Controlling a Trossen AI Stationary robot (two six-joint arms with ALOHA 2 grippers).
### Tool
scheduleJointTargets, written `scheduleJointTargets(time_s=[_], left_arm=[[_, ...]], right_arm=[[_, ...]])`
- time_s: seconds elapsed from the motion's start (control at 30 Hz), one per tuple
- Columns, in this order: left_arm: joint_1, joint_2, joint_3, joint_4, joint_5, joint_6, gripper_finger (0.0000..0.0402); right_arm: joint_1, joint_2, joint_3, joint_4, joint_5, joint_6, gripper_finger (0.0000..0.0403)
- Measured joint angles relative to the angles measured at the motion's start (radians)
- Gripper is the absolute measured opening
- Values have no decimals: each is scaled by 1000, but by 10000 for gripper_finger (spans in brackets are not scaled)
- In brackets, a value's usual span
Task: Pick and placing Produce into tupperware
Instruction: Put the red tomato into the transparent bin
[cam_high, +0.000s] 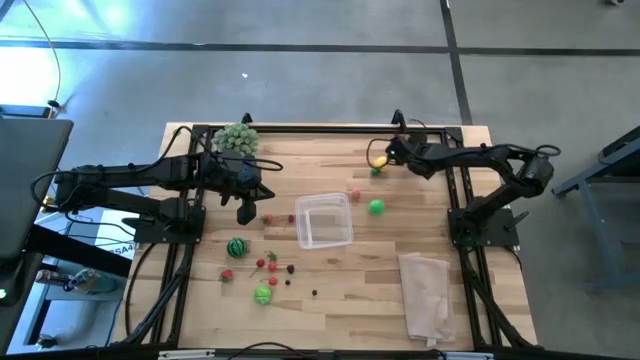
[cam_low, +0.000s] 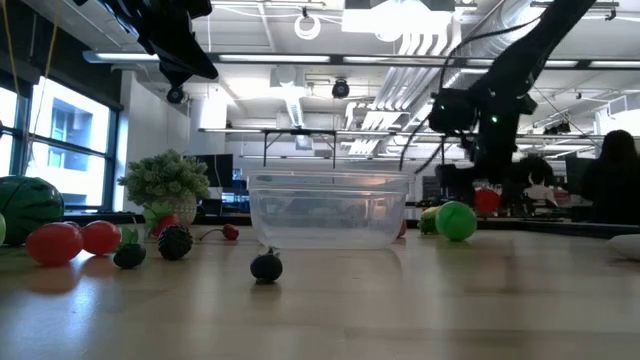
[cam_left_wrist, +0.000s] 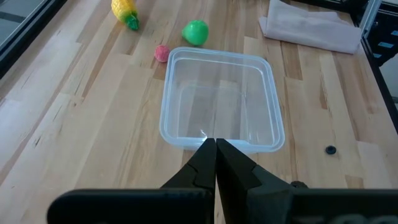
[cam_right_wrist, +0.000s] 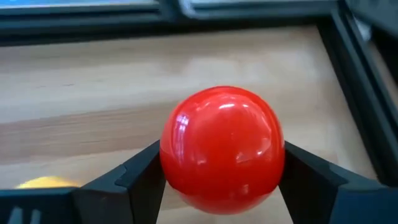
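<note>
The table (cam_high: 330, 310) carries everything, and the tub (cam_high: 324, 220) near its middle serves as the mark. The left arm (cam_high: 130, 180) reaches in from the tub's left, and its gripper (cam_high: 247, 210) hangs just left of the tub with fingers pressed together on nothing; its wrist view looks down into the tub (cam_left_wrist: 219, 99), which holds nothing. The right arm (cam_high: 500, 170) stretches to the far right of the tub. From above, its gripper (cam_high: 385, 155) is only a dark shape beside a yellow fruit (cam_high: 378, 158); only the right wrist view shows it clamped wide on a red ball (cam_right_wrist: 222, 149). A cloth (cam_high: 428, 292) lies near and right of the tub. A plant (cam_high: 237, 138) stands far left. A striped ball (cam_high: 236, 247) and a red fruit (cam_high: 272, 256) lie near left, a green ball (cam_high: 376, 207) just right.
</note>
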Motion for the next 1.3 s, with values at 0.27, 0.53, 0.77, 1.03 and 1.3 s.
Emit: scheduleJointTargets(time_s=[0.27, 0.53, 0.77, 1.03, 1.3], left_arm=[[0, 0, 0, 0, 0, 0, 1], [0, 0, 0, 0, 0, 0, 1], [0, 0, 0, 0, 0, 0, 1], [0, 0, 0, 0, 0, 0, 1], [0, 0, 0, 0, 0, 0, 1]], right_arm=[[125, 0, 181, -72, 50, -178, 248], [282, 0, 380, -68, 59, -385, 248], [447, 0, 476, 38, -10, -604, 248], [563, 19, 478, 135, -224, -743, 248], [601, 140, 477, 155, -392, -745, 248]])
